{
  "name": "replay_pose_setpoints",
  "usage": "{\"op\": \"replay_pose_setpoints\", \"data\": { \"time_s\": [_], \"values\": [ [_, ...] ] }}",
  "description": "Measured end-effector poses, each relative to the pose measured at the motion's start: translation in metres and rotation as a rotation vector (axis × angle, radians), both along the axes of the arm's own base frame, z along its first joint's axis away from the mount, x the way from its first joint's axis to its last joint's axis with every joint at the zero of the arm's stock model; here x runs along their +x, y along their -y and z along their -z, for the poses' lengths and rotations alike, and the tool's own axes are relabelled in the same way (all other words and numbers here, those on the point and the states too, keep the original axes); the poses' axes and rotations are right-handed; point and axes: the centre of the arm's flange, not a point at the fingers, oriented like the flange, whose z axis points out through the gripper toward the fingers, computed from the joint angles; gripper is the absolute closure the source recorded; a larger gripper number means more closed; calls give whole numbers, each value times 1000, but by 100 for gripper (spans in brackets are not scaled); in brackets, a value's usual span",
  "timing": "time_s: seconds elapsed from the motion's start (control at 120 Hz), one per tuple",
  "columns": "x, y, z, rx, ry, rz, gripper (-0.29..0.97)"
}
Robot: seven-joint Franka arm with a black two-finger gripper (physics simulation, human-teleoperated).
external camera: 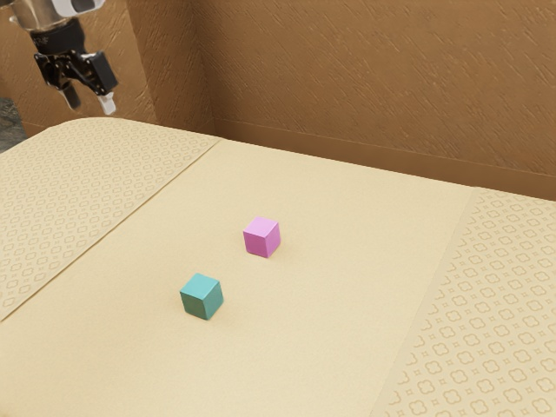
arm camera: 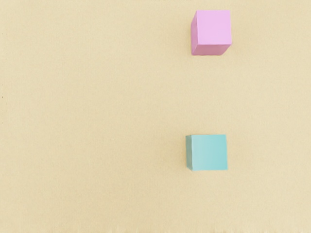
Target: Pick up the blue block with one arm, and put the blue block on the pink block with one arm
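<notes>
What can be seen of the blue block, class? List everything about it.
The blue block is a small teal-blue cube with plain matte faces and no markings. It sits flat on the tan table, one edge turned toward the exterior camera. Only the table touches it: the pink block stands apart, behind it toward the exterior view's right, and the open gripper hangs high at the upper left.

No text, label, brand, number or sign can be read in either view. The faces of the blue block (external camera: 201, 295) and the pink block (external camera: 261, 236) are plain colour, the tool (external camera: 90, 101) bears no legible marking, and the surface (external camera: 347, 200) carries no writing; the pattern on its side panels is a repeating ornament, not lettering.
</notes>
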Motion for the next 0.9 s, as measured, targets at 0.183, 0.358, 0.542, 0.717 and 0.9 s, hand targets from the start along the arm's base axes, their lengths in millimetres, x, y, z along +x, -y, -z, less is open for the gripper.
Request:
{"op": "replay_pose_setpoints", "data": {
  "time_s": [0.183, 0.358, 0.542, 0.717, 0.9],
  "values": [
    [46, 40, 76, 42, -107, 91, 3],
    [49, 91, 203, 32, -205, 157, 3],
    [61, 92, 287, -20, -226, 71, 3],
    [74, 105, 343, -38, -224, 28, 3],
    [21, 119, 386, -48, -210, 16, 3]
  ]
}}
